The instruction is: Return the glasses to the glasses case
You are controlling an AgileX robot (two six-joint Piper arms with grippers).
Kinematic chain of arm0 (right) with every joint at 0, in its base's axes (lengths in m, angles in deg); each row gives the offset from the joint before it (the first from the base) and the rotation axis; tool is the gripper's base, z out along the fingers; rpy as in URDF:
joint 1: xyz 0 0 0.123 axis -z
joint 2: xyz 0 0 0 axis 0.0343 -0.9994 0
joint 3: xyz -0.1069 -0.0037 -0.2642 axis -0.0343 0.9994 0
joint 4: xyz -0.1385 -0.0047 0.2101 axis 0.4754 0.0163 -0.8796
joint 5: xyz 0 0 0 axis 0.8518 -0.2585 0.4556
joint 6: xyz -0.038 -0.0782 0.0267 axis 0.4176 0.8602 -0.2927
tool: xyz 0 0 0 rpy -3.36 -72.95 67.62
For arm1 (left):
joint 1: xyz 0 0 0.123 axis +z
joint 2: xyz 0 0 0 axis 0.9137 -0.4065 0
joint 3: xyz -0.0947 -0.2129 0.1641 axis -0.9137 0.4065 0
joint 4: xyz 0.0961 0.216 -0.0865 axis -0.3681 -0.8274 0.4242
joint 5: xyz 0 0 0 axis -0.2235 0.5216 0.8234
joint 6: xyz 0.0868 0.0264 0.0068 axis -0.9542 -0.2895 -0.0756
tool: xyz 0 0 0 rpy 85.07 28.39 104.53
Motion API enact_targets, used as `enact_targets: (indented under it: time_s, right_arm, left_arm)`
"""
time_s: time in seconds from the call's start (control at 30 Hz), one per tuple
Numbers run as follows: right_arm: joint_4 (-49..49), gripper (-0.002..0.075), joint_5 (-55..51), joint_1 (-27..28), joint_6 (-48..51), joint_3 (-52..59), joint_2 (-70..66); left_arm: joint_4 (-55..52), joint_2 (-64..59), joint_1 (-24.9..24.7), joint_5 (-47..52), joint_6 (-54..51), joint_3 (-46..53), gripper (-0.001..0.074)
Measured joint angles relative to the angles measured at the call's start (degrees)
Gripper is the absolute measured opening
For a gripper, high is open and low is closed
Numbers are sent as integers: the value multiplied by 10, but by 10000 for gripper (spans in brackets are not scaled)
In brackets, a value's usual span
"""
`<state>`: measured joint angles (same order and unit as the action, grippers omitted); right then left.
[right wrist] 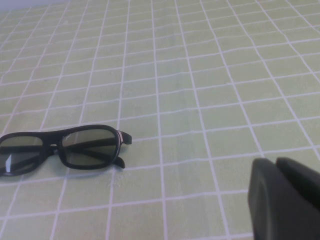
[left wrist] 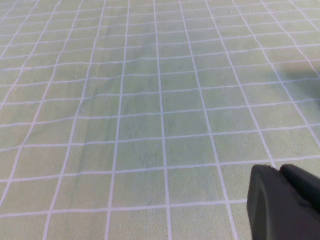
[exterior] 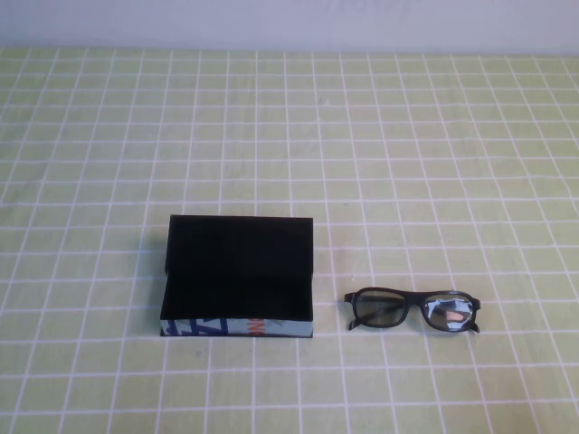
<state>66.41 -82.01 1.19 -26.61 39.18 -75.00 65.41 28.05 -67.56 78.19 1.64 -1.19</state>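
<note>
The black glasses case (exterior: 237, 276) stands open at the front left of the green checked cloth, its lid raised at the back and its printed white side facing me. Its black inside holds nothing I can see. The black thick-rimmed glasses (exterior: 412, 310) lie on the cloth just right of the case, temples folded. They also show in the right wrist view (right wrist: 56, 145). My right gripper (right wrist: 274, 161) is shut and empty, over the cloth apart from the glasses. My left gripper (left wrist: 277, 169) is shut and empty over bare cloth. Neither arm shows in the high view.
The green cloth (exterior: 362, 136) with white grid lines covers the whole table up to a pale wall at the back. Nothing else lies on it.
</note>
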Motion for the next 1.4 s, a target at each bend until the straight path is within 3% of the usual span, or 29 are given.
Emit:
enact_targets:
  time_s: [1.13,1.27,1.4]
  right_arm:
    - [-72,-11,13,0,0,0,0]
    - [-146,-11,27,0,0,0,0]
    - [-290,-11,79,0,0,0,0]
  left_arm:
    - [0,0,0,0,0,0,-2]
    - [0,0,0,0,0,0,-2]
    - [0,0,0,0,0,0,-2]
